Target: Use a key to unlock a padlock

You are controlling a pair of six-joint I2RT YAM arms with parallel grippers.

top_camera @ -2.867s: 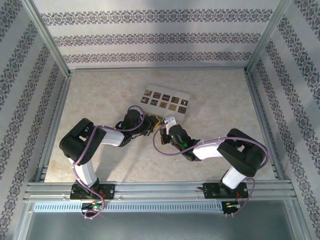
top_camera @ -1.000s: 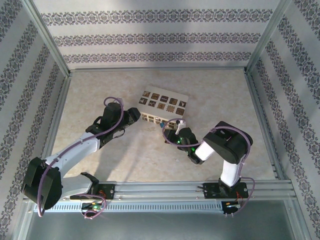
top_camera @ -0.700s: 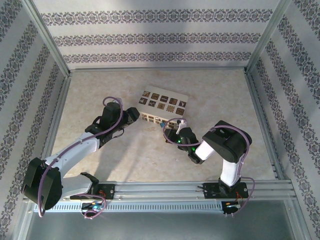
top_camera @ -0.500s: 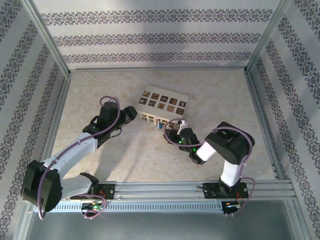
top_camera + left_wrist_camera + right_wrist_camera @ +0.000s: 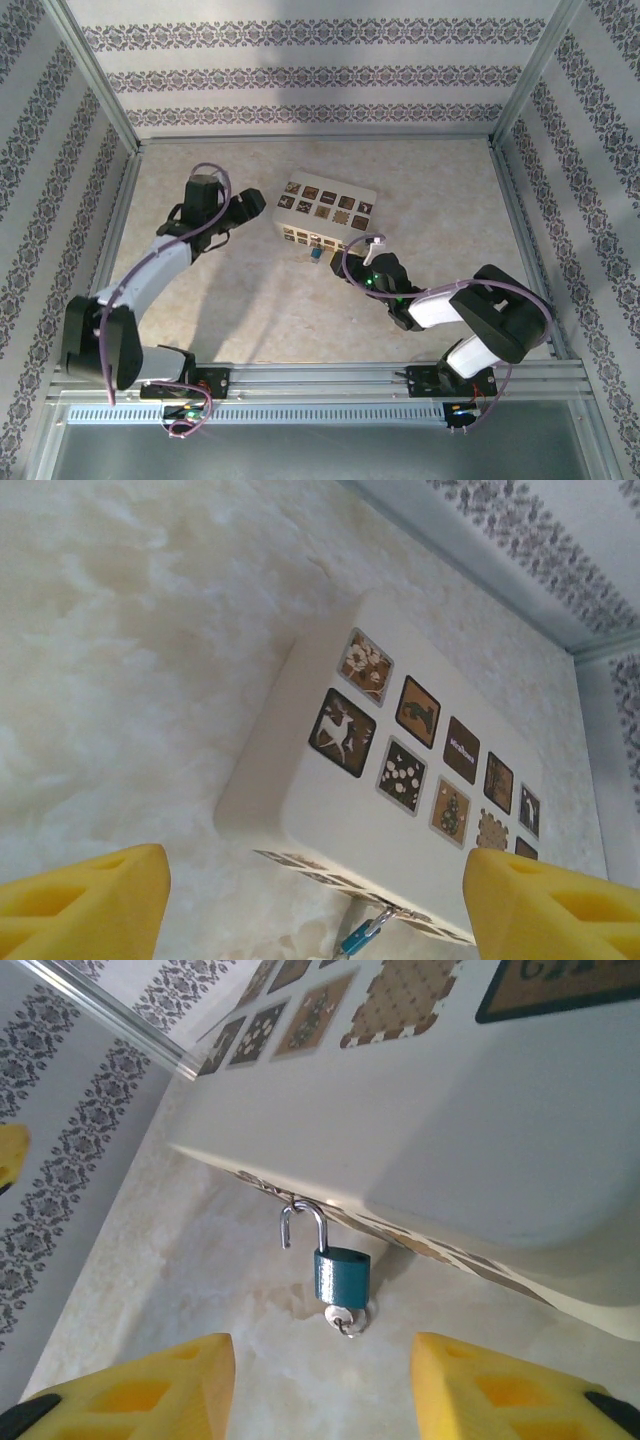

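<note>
The small blue padlock (image 5: 341, 1275) hangs from the front edge of the cream box (image 5: 470, 1130). Its silver shackle (image 5: 303, 1222) is sprung open, with one leg out of the body. The key (image 5: 345, 1318) sticks out of the lock's underside. My right gripper (image 5: 320, 1360) is open just short of the lock, a yellow finger (image 5: 150, 1390) on either side, touching nothing. From above, the padlock (image 5: 316, 256) lies between my right gripper (image 5: 348, 264) and the box (image 5: 328, 210). My left gripper (image 5: 245, 206) is open to the left of the box. Its wrist view shows the padlock (image 5: 358, 938) low under the box (image 5: 400, 780).
The box top carries dark patterned squares (image 5: 400, 775). Metal frame rails (image 5: 120, 230) and patterned walls close in the marble tabletop (image 5: 250, 300) on three sides. Purple cables loop over both arms. The arm bases stand on the near rail (image 5: 320, 380).
Both grippers have opened. The right one let go of the key and drew back to the right. The left arm pulled away from the box toward the back left.
</note>
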